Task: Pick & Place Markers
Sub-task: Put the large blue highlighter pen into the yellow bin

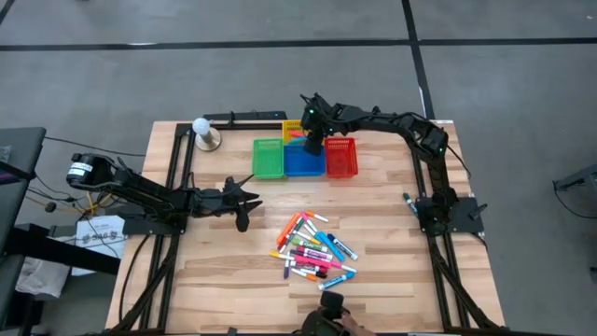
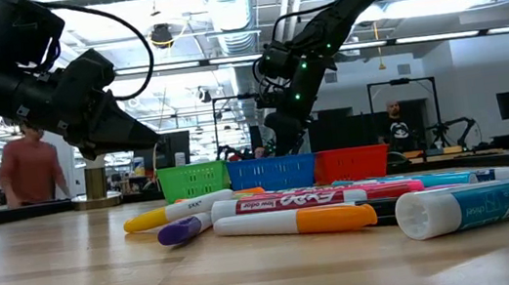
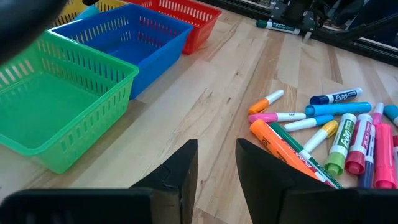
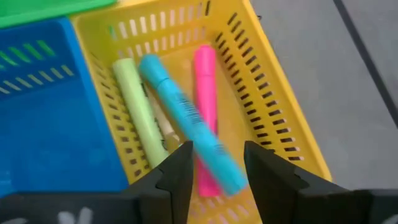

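Table (image 1: 224,280): pale wood planks, dark frame rails, grey floor around it.

Baskets, upper centre of the high view: green basket (image 1: 269,158), blue basket (image 1: 304,162) and red basket (image 1: 341,157) in a row, all showing bare floors; yellow basket (image 4: 273,118) behind them holds four markers: light blue marker (image 4: 189,127), pink marker (image 4: 205,93), pale green marker (image 4: 138,109), thin cream marker.

Markers (image 1: 313,248): loose heap, lower centre of the table.

Right gripper (image 1: 312,143): above the yellow basket, fingers apart, the light blue marker free beneath them.

Left gripper (image 1: 244,199): centre left, fingers apart, holding nothing.

Room: people (image 2: 13,166) stand at the low view's left edge.

Cut off: a hand (image 1: 336,317) at the bottom edge of the high view.
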Tool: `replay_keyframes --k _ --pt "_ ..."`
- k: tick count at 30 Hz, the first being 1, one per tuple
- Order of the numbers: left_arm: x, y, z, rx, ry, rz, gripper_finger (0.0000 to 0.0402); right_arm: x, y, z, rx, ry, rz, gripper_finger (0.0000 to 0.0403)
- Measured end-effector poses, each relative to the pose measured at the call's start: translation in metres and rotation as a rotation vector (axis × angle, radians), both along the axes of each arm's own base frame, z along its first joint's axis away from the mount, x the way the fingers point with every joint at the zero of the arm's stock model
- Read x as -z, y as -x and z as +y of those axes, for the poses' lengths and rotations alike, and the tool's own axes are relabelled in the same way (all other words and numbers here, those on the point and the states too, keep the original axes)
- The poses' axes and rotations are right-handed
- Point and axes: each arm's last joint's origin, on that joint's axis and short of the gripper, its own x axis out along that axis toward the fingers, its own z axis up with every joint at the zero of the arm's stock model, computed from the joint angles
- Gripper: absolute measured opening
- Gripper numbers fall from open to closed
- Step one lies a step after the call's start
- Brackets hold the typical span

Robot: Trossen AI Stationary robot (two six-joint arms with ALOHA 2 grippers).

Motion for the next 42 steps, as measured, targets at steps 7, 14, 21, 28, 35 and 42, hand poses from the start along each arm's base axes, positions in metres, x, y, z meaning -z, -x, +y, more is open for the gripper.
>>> replay_keyframes --k 7,14,21,28,35,42 --pt "0.0 0.0 0.0 0.001 -0.004 0.001 0.0108 -0.003 -0.001 0.003 0.104 0.044 0.024 0.0141" --pt "0.0 0.0 0.0 0.001 -0.003 0.002 0.0108 -0.017 -0.005 0.022 0.063 0.041 0.021 0.0127" --pt "0.0 0.0 -0.001 0.005 0.0 0.004 0.0108 -0.056 0.005 0.052 0.012 0.08 -0.056 0.0123" --pt "0.0 0.0 -0.001 0.006 0.004 0.003 0.0108 -0.083 0.044 0.097 -0.005 0.081 -0.149 0.0122" --pt "0.001 0.0 -0.001 0.001 0.017 0.0 0.0108 -0.073 0.103 0.144 0.042 0.017 -0.232 0.0122" --pt "0.0 0.0 -0.001 0.001 0.017 -0.001 0.0108 -0.045 0.153 0.193 0.203 -0.041 -0.299 0.0123"
